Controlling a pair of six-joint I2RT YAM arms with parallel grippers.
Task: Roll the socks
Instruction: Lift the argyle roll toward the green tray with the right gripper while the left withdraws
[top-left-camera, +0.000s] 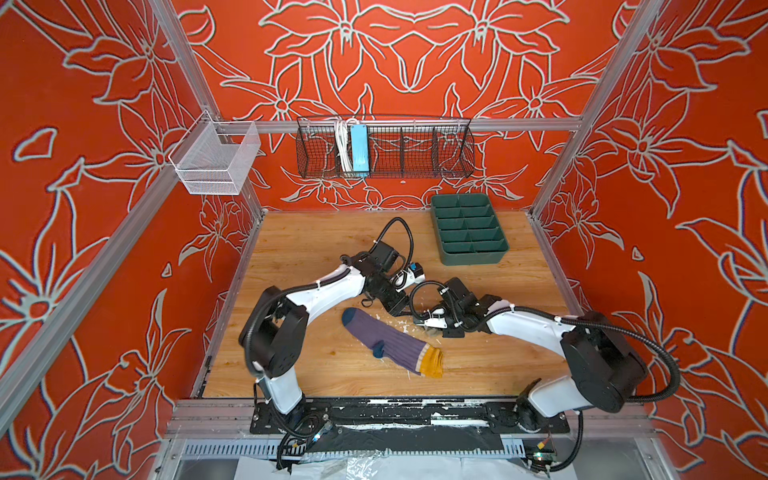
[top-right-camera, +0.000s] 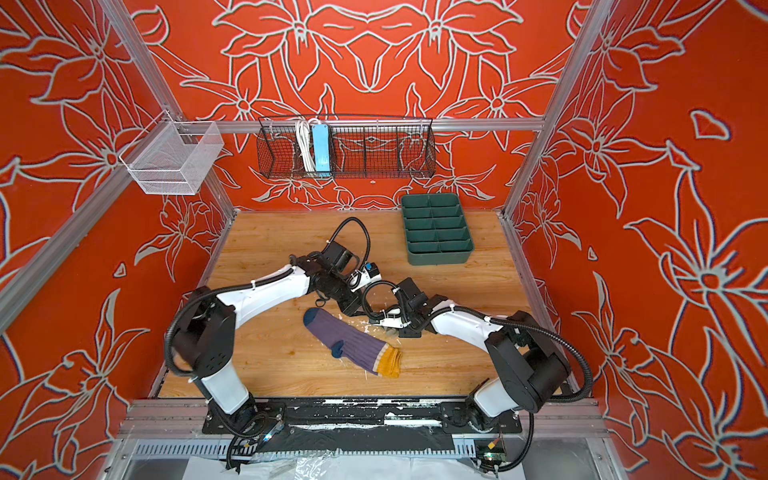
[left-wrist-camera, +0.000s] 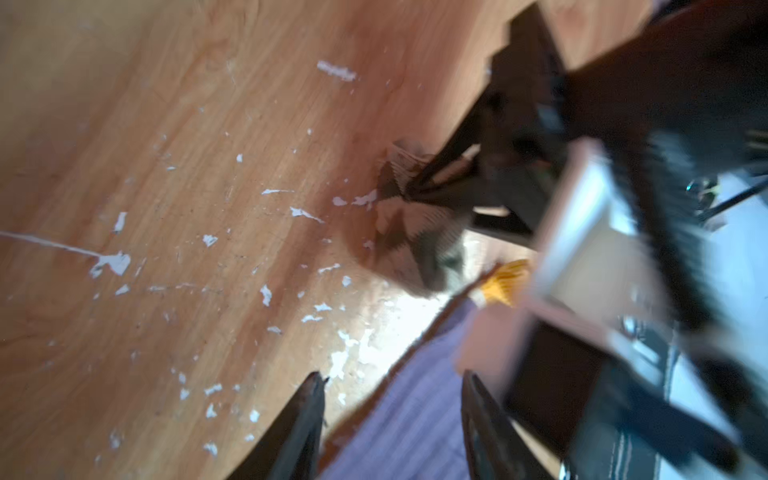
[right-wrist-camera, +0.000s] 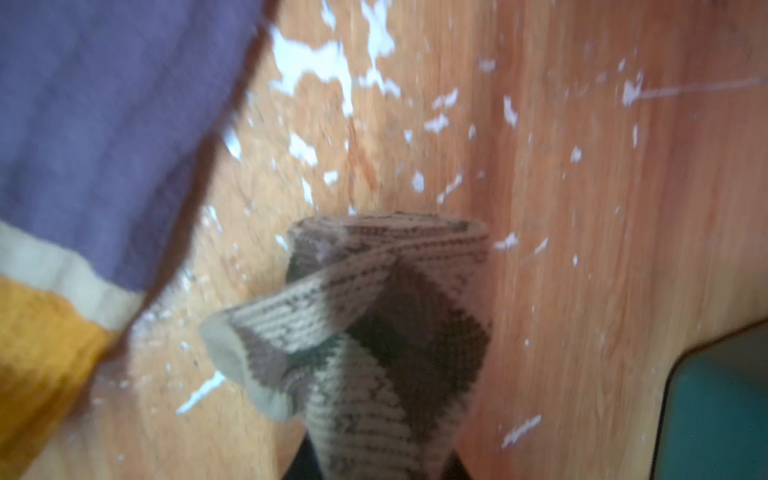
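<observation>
Closest to the right wrist lens is the beige sock (right-wrist-camera: 374, 332), clamped in the right end effector (right-wrist-camera: 378, 459), whose jaws are closed on one end of it. The sock is bunched into a short bundle. Its long axis runs straight out from the jaws to a rolled fold at the free end, and one loose flap sticks out toward the purple sock (right-wrist-camera: 104, 124). A strip of bare surface (right-wrist-camera: 582, 249) lies between the two socks, and a corner of the green tray (right-wrist-camera: 727, 395) shows on the opposite side. Only this view makes the brown argyle diamonds plain.

The blurred left wrist view shows that grip from the side, with dark fingers meeting on the beige sock (left-wrist-camera: 407, 216). It also shows the left end effector (left-wrist-camera: 392, 378) with its jaws standing apart and nothing gripped; ribbed purple cloth lies beneath the gap. Whether the tips touch it cannot be told.

Both top views give the purple sock (top-left-camera: 386, 340) (top-right-camera: 349, 338) at full length, flat in the middle of the surface. Its long axis is diagonal, with the navy toe toward the far left, the mustard cuff toward the near right and the heel on the near edge. The left end effector (top-left-camera: 397, 307) (top-right-camera: 351, 305) hangs just beyond the foot part. The right end effector (top-left-camera: 430, 328) (top-right-camera: 390, 328) sits just right of the leg and nearly hides the beige sock. The green tray (top-left-camera: 473, 259) stands at the far right, well apart.
</observation>
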